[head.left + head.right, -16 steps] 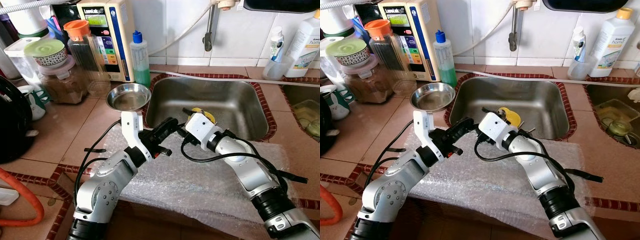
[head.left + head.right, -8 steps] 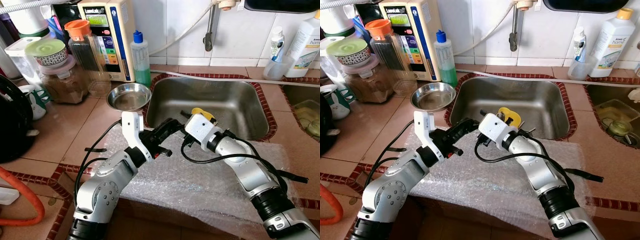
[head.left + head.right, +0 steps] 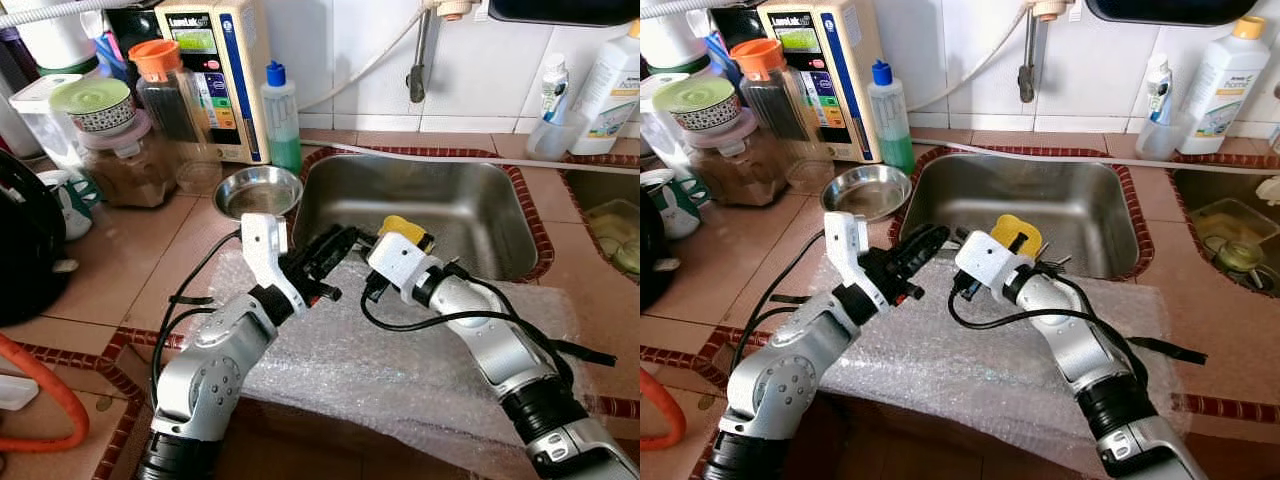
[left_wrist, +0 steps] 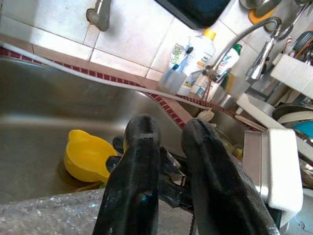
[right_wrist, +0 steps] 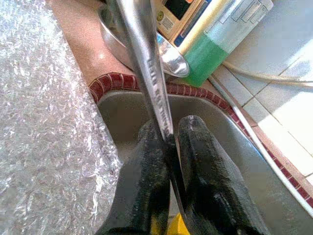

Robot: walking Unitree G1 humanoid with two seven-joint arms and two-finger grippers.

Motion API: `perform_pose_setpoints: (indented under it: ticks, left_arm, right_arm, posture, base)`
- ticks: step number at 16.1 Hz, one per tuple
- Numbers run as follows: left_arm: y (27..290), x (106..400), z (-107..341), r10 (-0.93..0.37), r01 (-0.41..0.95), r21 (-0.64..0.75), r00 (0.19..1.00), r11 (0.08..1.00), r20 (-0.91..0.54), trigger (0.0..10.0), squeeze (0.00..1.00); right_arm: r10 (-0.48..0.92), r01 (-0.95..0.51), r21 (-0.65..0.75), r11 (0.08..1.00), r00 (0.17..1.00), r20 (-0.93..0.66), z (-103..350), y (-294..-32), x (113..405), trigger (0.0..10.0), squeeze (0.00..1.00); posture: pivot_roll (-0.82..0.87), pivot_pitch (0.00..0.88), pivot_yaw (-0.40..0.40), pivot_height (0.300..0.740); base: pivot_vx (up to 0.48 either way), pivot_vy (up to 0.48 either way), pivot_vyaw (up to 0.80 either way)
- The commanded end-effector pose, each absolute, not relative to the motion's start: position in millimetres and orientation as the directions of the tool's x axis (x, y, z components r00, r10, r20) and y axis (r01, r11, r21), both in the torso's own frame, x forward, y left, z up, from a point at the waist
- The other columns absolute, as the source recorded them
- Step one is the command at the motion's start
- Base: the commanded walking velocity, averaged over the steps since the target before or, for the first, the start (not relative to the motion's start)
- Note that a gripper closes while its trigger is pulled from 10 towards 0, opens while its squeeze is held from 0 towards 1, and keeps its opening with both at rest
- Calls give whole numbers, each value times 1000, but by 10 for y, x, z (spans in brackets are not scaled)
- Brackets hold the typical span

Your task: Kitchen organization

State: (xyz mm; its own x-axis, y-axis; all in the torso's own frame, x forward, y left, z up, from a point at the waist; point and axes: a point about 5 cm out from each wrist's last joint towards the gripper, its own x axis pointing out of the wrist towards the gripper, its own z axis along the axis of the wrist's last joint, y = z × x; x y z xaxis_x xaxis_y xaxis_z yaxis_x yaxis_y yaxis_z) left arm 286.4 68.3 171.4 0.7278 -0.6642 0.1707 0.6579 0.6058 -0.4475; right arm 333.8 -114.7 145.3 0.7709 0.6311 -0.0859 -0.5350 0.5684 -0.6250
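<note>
The right gripper (image 5: 168, 161), its two black fingers pressed together, pinches the handle of a long stainless-steel spoon (image 5: 146, 63); the handle's engraved end points up past a shallow round steel dish (image 3: 258, 191) that stands on the terracotta-tiled counter (image 3: 120, 270) just beside the rim of the sink. In the head views this gripper (image 3: 962, 237) hovers at the near edge of the rectangular stainless-steel sink (image 3: 440, 205), above a sheet of clear bubble wrap (image 3: 420, 370) spread over the counter's front. The left gripper (image 3: 340, 240), its black fingers (image 4: 139, 161) slightly spread with a narrow gap between them and holding nothing, meets the right gripper at the same edge. A yellow plastic cup (image 4: 88, 154) lies in the sink basin near the drain, just behind the right gripper. Along the tiled wall stand a green liquid-soap bottle with a blue cap (image 3: 281, 115), a cream water-purifier unit (image 3: 215, 70), an orange-lidded glass jar (image 3: 170, 95) and, well apart to the right, white detergent bottles (image 3: 612, 85).
</note>
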Motion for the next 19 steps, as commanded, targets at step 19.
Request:
perform_pose_setpoints:
  ticks: [19]
  left_arm:
    - [845, 2956, 1488, -707, 706, 28, 706, 707, 50, 10000, 1000]
  right_arm:
    - [301, -332, -753, 568, 935, -186, 1429, -2246, 3583, 1137, 0]
  posture:
    - [-303, 62, 125, 740]
  base:
    - [0, 0, 0]
